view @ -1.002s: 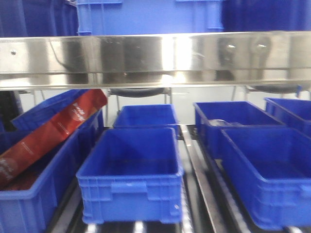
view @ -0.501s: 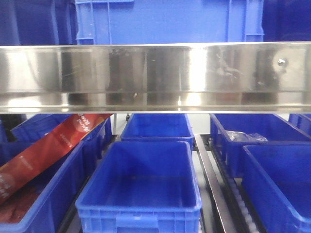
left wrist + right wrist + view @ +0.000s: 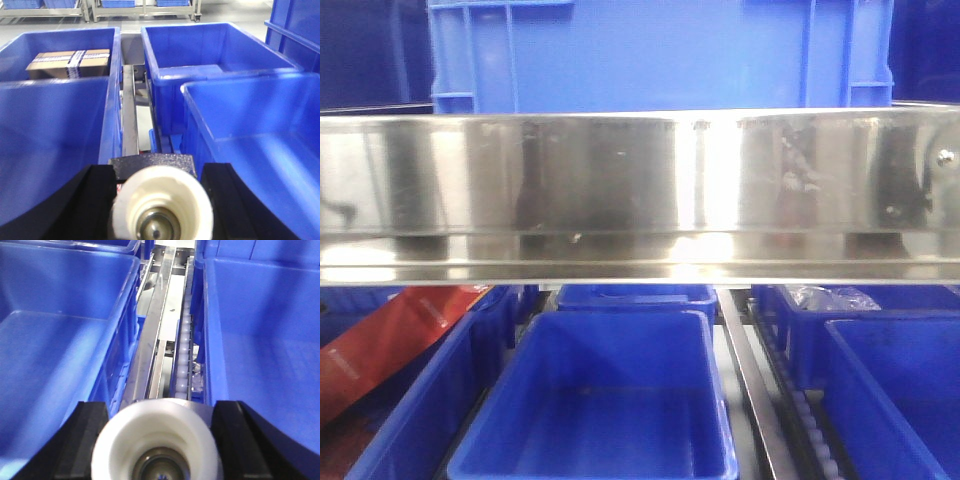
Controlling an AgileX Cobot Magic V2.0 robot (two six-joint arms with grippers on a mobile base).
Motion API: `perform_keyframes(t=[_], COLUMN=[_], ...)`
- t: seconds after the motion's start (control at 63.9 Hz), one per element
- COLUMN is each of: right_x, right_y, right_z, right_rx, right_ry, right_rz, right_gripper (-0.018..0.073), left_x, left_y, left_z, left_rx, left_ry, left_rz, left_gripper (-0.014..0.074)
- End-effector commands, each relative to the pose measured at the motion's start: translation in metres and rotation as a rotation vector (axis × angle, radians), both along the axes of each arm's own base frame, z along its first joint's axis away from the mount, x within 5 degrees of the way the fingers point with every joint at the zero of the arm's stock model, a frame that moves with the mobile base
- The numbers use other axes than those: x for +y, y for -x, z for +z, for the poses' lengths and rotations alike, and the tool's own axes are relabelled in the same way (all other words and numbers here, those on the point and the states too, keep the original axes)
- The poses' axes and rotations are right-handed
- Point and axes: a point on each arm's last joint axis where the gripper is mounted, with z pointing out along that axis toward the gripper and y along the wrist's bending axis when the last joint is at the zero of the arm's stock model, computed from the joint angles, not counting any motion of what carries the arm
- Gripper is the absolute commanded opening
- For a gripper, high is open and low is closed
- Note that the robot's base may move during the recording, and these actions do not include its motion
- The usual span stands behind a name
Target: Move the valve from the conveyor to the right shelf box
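Clamped on a valve [image 3: 160,212] each, left fingers [image 3: 92,200] and right fingers [image 3: 237,435] hung over blue boxes [image 3: 600,400] on the shelf [image 3: 620,190]; release remained.

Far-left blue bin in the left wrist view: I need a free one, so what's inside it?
A taped cardboard box sits in the far-left bin. The nearer bin's rim covers the box's base and the floor before it.

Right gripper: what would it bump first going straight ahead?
Probably the roller track between the left box and right box; the right gripper, holding the valve, points along that gap. Depth unclear.
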Motion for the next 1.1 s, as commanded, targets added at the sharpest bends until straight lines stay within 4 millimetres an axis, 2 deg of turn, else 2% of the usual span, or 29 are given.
perform_keyframes(t=[0.0, 1.08], right_x=[-0.0011, -0.0011], right_y=[0.0041, 0.0041], right_z=[0.0144, 0.0144], right_rx=[-0.105, -0.105], right_ry=[-0.008, -0.008], right_rz=[-0.007, -0.007], right_gripper=[-0.0151, -0.0151], left_x=[-0.0015, -0.0015], left_y=[0.0044, 0.0044], left_z=[0.0117, 0.0117], left_rx=[-0.078, -0.078], left_ry=[0.017, 0.017], left_rz=[-0.005, -0.005], left_gripper=[-0.0111, -0.0111])
